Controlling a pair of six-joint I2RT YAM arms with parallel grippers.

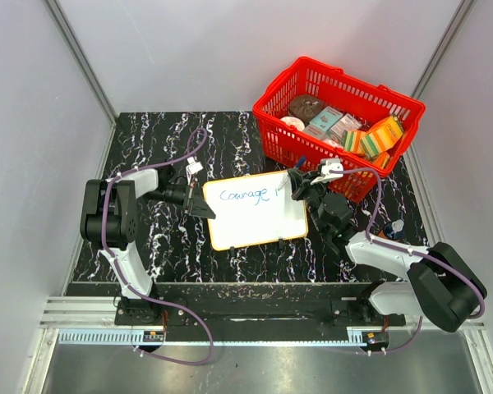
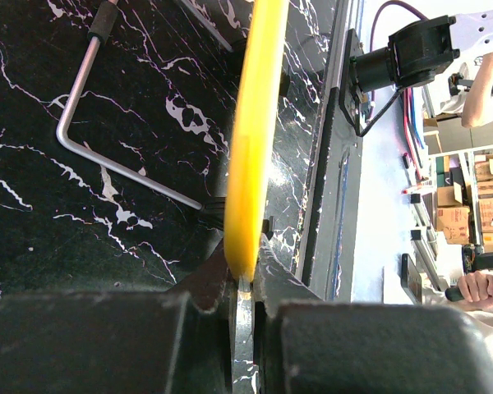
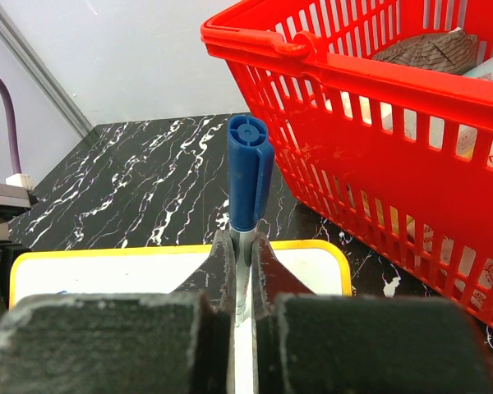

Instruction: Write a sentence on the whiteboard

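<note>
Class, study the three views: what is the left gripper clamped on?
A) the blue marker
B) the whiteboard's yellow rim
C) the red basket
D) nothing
B: the left wrist view shows the left gripper shut on the yellow-rimmed whiteboard; the right gripper holds the blue marker.

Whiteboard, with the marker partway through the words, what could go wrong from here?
1. The left pincer grips the whiteboard only by its thin yellow rim; marker pressure may shift it.
2. The red basket stands close to the right pincer and its blue marker; writing further right might bump it.
</note>
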